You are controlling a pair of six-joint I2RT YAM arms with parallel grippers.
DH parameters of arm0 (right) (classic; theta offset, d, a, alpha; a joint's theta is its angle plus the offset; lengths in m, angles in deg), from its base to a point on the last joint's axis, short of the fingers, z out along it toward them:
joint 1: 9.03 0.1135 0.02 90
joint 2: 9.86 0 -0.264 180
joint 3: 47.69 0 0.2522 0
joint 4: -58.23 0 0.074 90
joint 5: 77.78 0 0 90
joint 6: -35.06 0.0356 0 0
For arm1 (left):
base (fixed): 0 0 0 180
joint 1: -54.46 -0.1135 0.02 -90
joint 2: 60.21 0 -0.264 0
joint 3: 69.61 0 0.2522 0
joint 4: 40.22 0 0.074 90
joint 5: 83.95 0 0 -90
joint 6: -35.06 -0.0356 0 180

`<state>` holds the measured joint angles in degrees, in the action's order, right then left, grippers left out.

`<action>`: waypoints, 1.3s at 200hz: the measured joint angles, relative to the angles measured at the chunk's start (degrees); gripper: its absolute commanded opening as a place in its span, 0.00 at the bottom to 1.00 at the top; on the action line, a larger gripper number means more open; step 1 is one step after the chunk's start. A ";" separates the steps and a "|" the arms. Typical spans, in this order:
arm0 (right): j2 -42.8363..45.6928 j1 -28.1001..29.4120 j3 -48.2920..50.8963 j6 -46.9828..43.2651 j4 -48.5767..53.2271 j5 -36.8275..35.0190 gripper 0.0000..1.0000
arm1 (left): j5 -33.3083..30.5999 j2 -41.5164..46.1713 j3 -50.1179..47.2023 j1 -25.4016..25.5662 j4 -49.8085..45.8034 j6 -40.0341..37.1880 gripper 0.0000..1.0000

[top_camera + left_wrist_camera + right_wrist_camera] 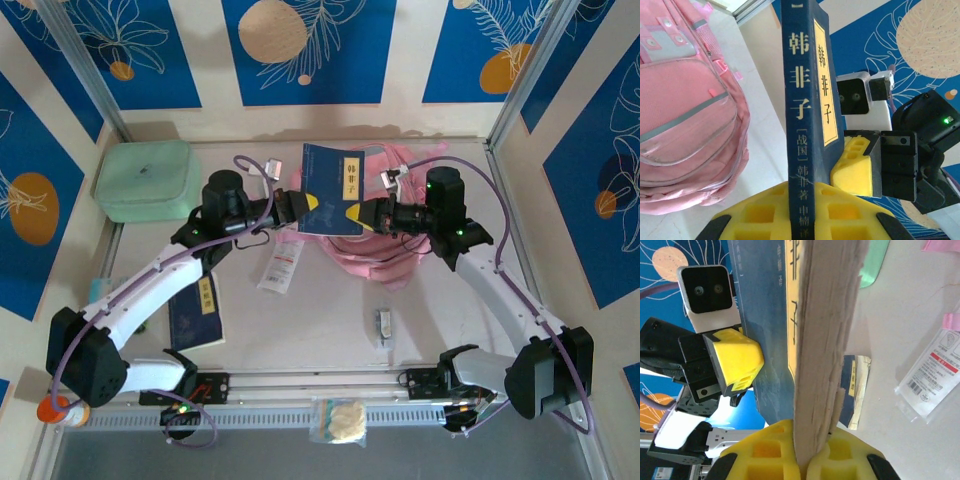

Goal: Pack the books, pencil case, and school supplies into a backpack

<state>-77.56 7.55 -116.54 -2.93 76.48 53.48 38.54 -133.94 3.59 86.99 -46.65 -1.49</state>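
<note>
A navy-blue book (333, 188) with a yellow title strip lies flat above the pink backpack (392, 255), held from both sides. My left gripper (298, 208) is shut on its spine edge (802, 125), the yellow pads (762, 210) pressed to both covers. My right gripper (367, 215) is shut on its page edge (827, 340). A second navy book (196, 311) lies flat by the left arm. The white packet (280, 265) with red print lies just left of the backpack. The tiny pale school supplies item (382, 327) sits on the table nearer the front.
A mint-green zip case (145, 180) fills the back left corner. A clear packet (340, 420) lies on the front rail between the arm bases. Metal frame posts and patterned walls close the table on three sides. The backpack (685, 110) lies flat with its front pockets up.
</note>
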 measured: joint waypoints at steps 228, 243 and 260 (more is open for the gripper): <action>17.99 -34.99 5.97 -10.91 34.32 -11.78 0.00 | -18.73 -29.62 21.24 13.84 -23.71 -53.20 0.65; 17.99 -37.31 6.10 -11.15 34.99 -11.98 0.00 | -20.28 -33.38 24.90 14.38 -24.68 -56.98 0.65; 17.99 -38.99 6.10 -11.17 35.23 -11.98 0.00 | -22.32 -37.68 29.38 15.08 -25.44 -60.59 0.65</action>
<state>-59.57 -31.44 -110.44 -14.10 111.71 41.50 16.22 -171.63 32.96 102.07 -72.09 -62.08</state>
